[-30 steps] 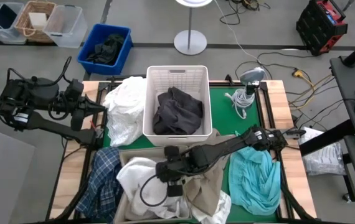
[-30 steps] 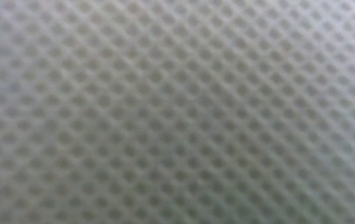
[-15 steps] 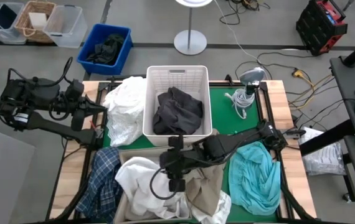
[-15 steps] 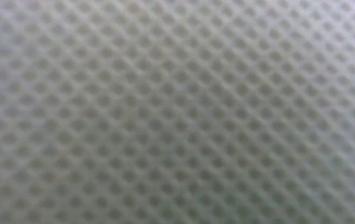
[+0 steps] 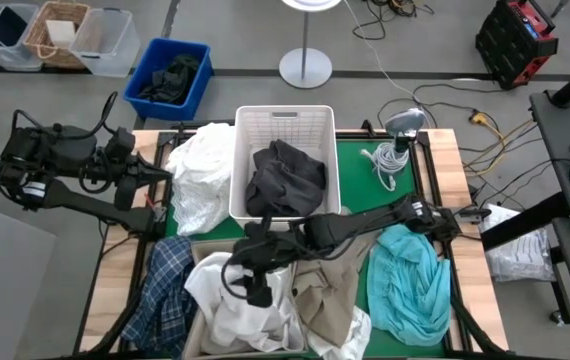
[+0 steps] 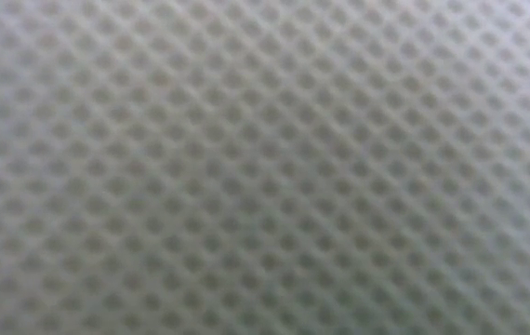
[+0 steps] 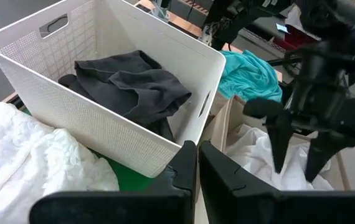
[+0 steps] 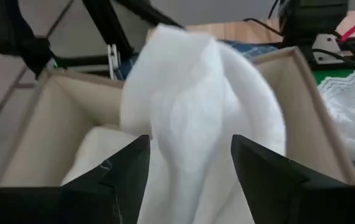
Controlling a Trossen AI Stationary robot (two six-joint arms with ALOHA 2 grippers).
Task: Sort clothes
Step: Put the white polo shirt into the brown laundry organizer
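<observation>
My right gripper (image 5: 252, 290) is open and points down at a slant over a white garment (image 5: 235, 305). That garment lies in the beige bin (image 8: 302, 106) at the table's near edge, beside a beige garment (image 5: 330, 300). The white cloth humps up (image 8: 196, 93) just beyond the spread fingers; I cannot tell whether they touch it. A dark grey garment (image 5: 285, 180) lies in the white basket (image 5: 250, 125). On the table are a white pile (image 5: 200, 185), a plaid shirt (image 5: 165, 290) and a teal garment (image 5: 410, 285). My left gripper (image 7: 197, 163) is shut and waits at the table's left edge.
A blue bin (image 5: 170, 75) with dark green cloth stands on the floor beyond the table's far left corner. A coiled cable and a scanner (image 5: 395, 140) sit at the far right. A dotted mesh surface (image 6: 265, 167) fills the whole low view.
My right gripper has opened, risen a little and swung toward the table's left edge, tipping its fingers up. The white garment under it has settled and spread wider in the beige bin.
</observation>
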